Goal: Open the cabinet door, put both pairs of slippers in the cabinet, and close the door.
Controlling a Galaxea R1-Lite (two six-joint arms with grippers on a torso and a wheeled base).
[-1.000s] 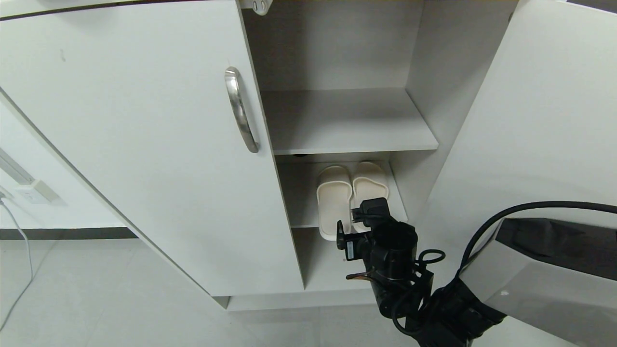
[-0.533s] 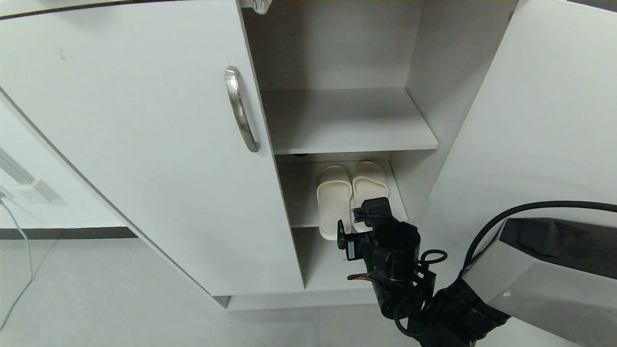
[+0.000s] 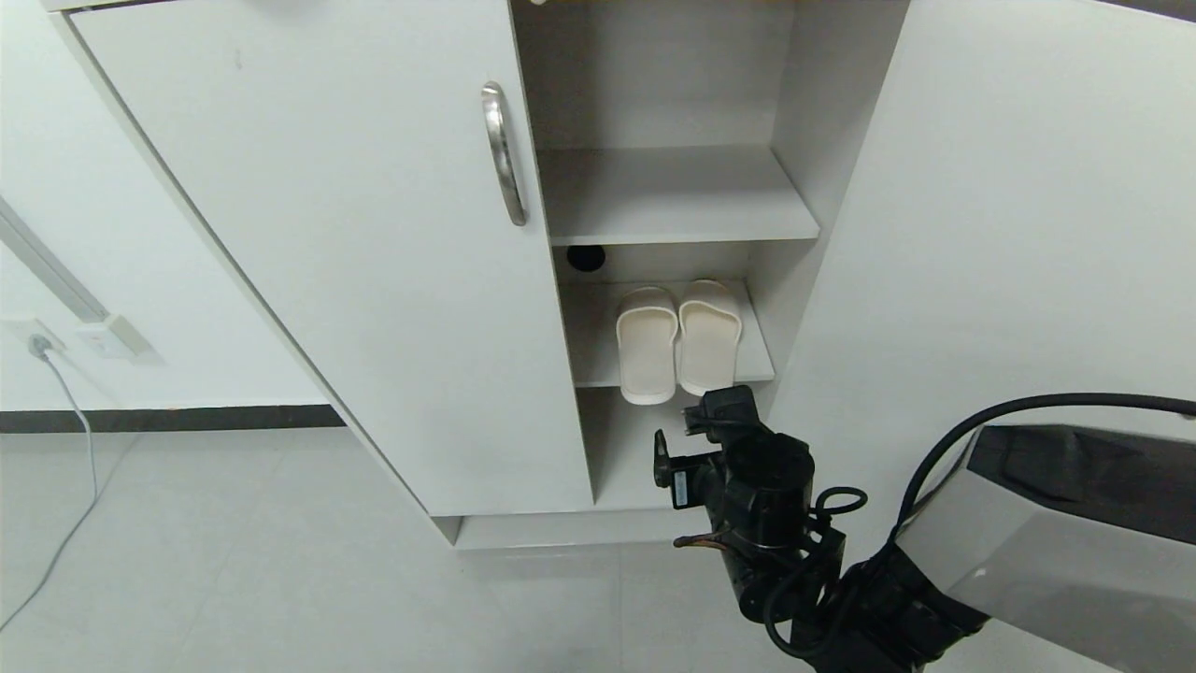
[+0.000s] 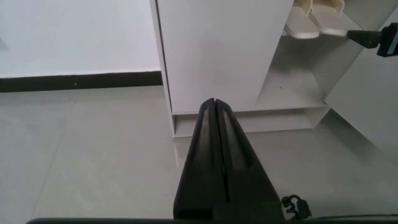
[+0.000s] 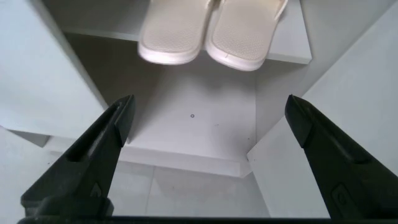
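Note:
One pair of cream slippers (image 3: 679, 338) lies side by side on the middle shelf of the white cabinet, heels at the shelf's front edge. The pair also shows in both wrist views (image 4: 317, 18) (image 5: 211, 28). The cabinet's right door (image 3: 990, 234) stands wide open; the left door (image 3: 355, 234) with its metal handle (image 3: 505, 154) is closed. My right gripper (image 3: 691, 425) (image 5: 210, 109) hangs open and empty just outside the cabinet, below the slippers' shelf, facing the bottom compartment (image 5: 193, 130). My left gripper (image 4: 214, 102) is shut on nothing, low over the floor, pointed at the cabinet's base.
The upper shelf (image 3: 673, 196) is bare. A round dark hole (image 3: 586, 257) sits in the back panel above the slippers. A wall socket with a cable (image 3: 37, 346) is at the left. Grey tiled floor (image 3: 234, 561) spreads before the cabinet.
The whole head view has shifted: the cabinet now looks farther off and higher up. My right gripper, which overlapped the slippers' heels before, now sits below them, clear of the shelf.

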